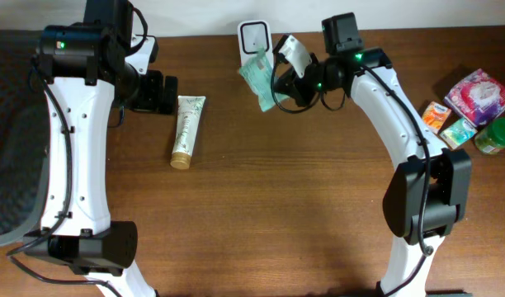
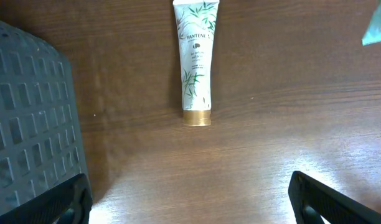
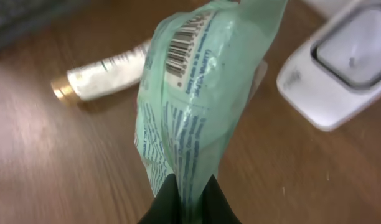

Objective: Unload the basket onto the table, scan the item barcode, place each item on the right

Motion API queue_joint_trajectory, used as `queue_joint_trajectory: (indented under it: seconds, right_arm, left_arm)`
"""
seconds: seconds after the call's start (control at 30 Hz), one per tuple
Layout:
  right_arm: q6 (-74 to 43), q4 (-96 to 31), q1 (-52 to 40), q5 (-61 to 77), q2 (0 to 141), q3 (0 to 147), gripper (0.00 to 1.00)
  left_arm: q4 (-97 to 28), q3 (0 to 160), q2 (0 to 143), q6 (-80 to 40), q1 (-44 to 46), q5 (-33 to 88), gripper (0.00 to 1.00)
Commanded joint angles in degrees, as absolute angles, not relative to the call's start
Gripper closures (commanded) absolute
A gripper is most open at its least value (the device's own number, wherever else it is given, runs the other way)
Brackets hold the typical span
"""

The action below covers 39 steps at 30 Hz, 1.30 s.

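Far left edge, overhead: dark mesh basket (image 1: 5,165), cut off by the frame. Upper left: left gripper (image 1: 168,93) spread wide, holding nothing, just beside cream tube (image 1: 186,130), which lies flat w/ gold cap toward lower frame. Wide stretch of bare tabletop (image 1: 277,190) btwn the arms. Top centre: white scanner (image 1: 255,37) near tabletop's back edge. Right gripper (image 3: 185,198) pinches green pouch (image 1: 258,76) by its edge, just below scanner; barcode shows in wrist view. Right edge: packets (image 1: 471,103) clustered.

Dark wooden table (image 1: 261,206) (grain running sideways), pale wall (image 1: 195,15) along its far edge, soft glare on wood
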State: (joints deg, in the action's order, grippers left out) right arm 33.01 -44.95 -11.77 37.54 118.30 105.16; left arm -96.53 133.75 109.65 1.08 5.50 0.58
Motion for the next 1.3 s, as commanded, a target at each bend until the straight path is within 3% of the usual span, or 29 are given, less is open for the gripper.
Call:
queue_joint_trajectory:
  seconds: [0.0, 0.13, 0.3, 0.6, 0.63, 0.67, 0.7, 0.73, 0.87, 1.07, 1.27]
  right_arm:
    - [33.04, -49.15, -11.6, 23.81, 117.47, 106.08, 0.96]
    - [32.47, -54.98, -11.6, 6.37, 117.6, 106.04, 0.96]
    - [21.39, -57.25, -11.6, -13.93, 119.0, 106.02, 0.96]
    - [12.71, -54.33, -13.5, -15.07, 119.72, 99.77, 0.96]
    - [11.6, -53.17, -13.43, -15.29, 119.61, 100.03, 0.89]
    - [11.53, -51.7, -13.3, -15.57, 119.61, 100.07, 0.68]
    - [11.55, -50.87, -13.08, -17.06, 119.61, 100.07, 0.4]
    - [11.92, -50.87, -12.62, -19.51, 119.63, 100.01, 0.23]
    - [24.32, -54.48, -11.86, -20.47, 119.63, 97.41, 0.11]
    - [29.8, -42.76, -6.59, -27.66, 119.66, 87.53, 0.07]
    - [29.78, -37.56, -2.15, -18.33, 119.7, 85.27, 0.35]
  left_arm:
    - [-96.53, 133.84, 109.14, 1.76, 5.56, 0.19, 0.01]
    - [-96.53, 133.84, 109.14, 1.76, 5.56, 0.19, 0.01]
    - [-96.53, 133.86, 109.14, 1.76, 5.56, 0.19, 0.01]
    - [-96.53, 133.84, 109.14, 1.76, 5.56, 0.19, 0.01]
    - [-96.55, 133.84, 109.14, 1.76, 5.56, 0.19, 0.01]
    - [-96.53, 133.84, 109.14, 1.76, 5.56, 0.19, 0.01]
    - [-96.53, 133.86, 109.14, 1.76, 5.56, 0.19, 0.01]
    - [-96.55, 133.84, 109.14, 1.76, 5.56, 0.19, 0.01]
    - [-96.55, 133.84, 109.14, 1.76, 5.56, 0.19, 0.01]
    - [-96.55, 133.86, 109.14, 1.76, 5.56, 0.19, 0.01]
    - [-96.55, 133.84, 109.14, 1.76, 5.56, 0.19, 0.01]
